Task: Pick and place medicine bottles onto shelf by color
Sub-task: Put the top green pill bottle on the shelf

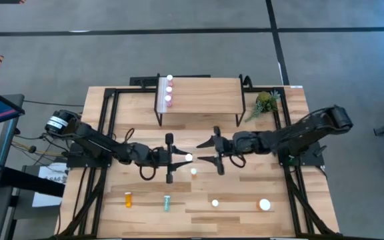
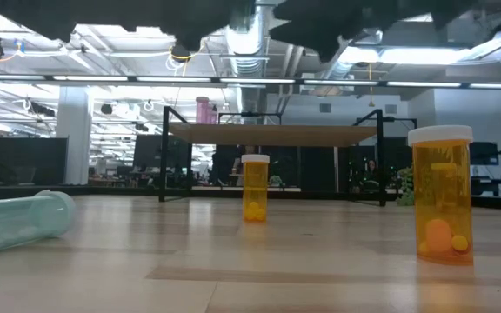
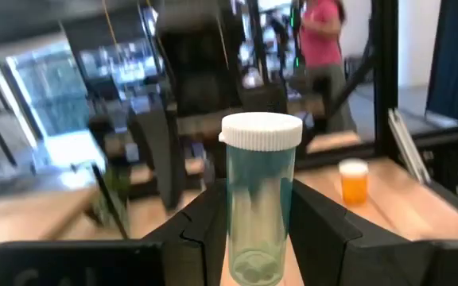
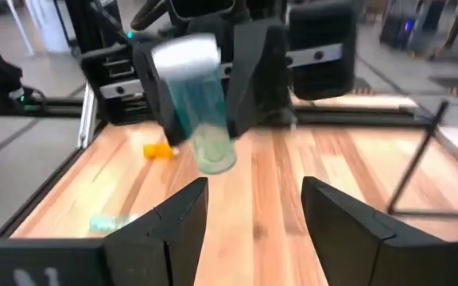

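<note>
- Wooden surface (image 1: 245,193) carried your scattered bottles, with the shelf (image 1: 202,93) at its far edge.
- Your left hand (image 1: 179,158) gripped a teal bottle (image 3: 261,199) at mid-surface, lifted clear.
- Your right hand (image 1: 209,151) faced it closely, fingers partly open, holding nothing.
- Three pink bottles (image 1: 169,89) stood along the shelf's left end.
- An orange bottle (image 1: 129,199), a lying teal bottle (image 1: 167,203) and a wide orange bottle (image 1: 264,205) sat near the front.

Open-plan lab, exposed ceiling ducts (image 2: 250,39), strip lights, distant workstations

Lying teal bottle (image 2: 20,223) cut off by low view's left edge; arms too.
</note>
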You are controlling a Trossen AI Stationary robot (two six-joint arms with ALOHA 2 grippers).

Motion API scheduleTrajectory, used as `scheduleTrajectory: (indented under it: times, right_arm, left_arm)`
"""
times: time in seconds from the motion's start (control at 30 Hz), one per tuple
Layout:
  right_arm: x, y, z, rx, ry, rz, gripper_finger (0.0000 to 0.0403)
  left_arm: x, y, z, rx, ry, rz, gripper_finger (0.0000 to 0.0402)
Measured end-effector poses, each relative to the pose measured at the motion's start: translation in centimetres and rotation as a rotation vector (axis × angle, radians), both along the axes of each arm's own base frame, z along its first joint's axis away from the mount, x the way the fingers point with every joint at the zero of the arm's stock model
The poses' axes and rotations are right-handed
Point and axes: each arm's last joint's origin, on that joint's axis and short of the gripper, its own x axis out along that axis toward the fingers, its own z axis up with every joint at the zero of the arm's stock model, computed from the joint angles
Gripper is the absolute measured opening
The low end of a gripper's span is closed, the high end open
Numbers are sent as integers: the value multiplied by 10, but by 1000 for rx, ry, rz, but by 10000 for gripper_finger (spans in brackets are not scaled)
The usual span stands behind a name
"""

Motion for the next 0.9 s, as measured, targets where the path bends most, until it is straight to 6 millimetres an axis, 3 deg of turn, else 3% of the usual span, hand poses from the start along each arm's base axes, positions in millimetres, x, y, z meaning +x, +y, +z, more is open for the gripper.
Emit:
scheduleTrajectory:
  times: [0.17,0.33,0.47,0.9]
  right_arm:
    - [-11,-2,32,0,112,-7,228]
    - [-3,-1,52,-39,277,-4,228]
    - [11,2,55,-94,380,12,228]
    - [49,14,68,-99,432,109,228]
  left_arm:
    - [1,4,-11,-41,104,17,107]
    - [2,8,-13,-61,125,20,107]
    - [2,9,-13,-66,129,18,107]
    - [2,9,-15,-63,148,21,107]
